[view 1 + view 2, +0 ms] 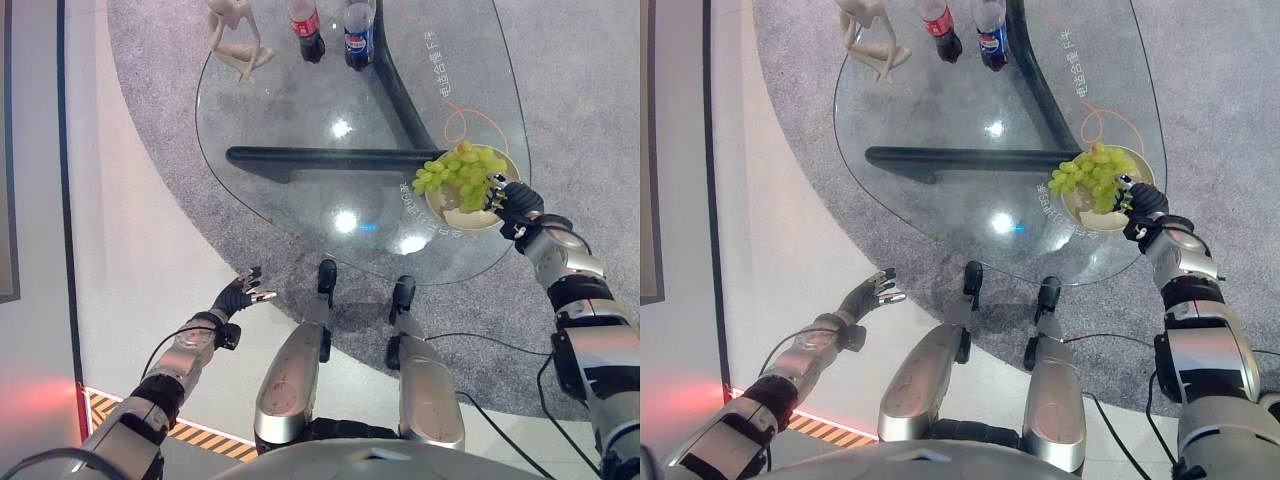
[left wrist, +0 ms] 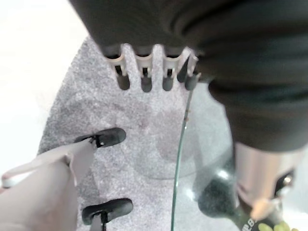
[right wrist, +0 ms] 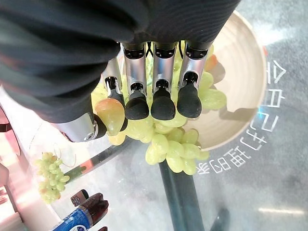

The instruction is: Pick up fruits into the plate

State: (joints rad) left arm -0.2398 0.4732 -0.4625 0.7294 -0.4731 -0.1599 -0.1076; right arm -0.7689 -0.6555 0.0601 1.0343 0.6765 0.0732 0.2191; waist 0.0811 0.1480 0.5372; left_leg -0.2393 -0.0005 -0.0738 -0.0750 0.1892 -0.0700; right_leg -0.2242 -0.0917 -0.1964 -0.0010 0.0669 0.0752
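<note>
A bunch of green grapes [image 1: 455, 170] lies partly in a beige plate [image 1: 470, 224] on the near right of the glass table [image 1: 270, 120], spilling over the plate's left rim. My right hand [image 1: 515, 200] reaches in from the right. In the right wrist view its fingers [image 3: 163, 72] curl over the grapes [image 3: 173, 144] and the thumb pinches one against them, above the plate [image 3: 240, 72]. My left hand [image 1: 238, 293] hovers open over the floor off the table's near left edge, its straight fingers [image 2: 144, 72] holding nothing.
Two soft-drink bottles [image 1: 306, 30] [image 1: 358, 35] and a beige figurine [image 1: 235, 40] stand at the table's far end. A dark base bar [image 1: 330, 157] runs under the glass. Grey carpet surrounds the table.
</note>
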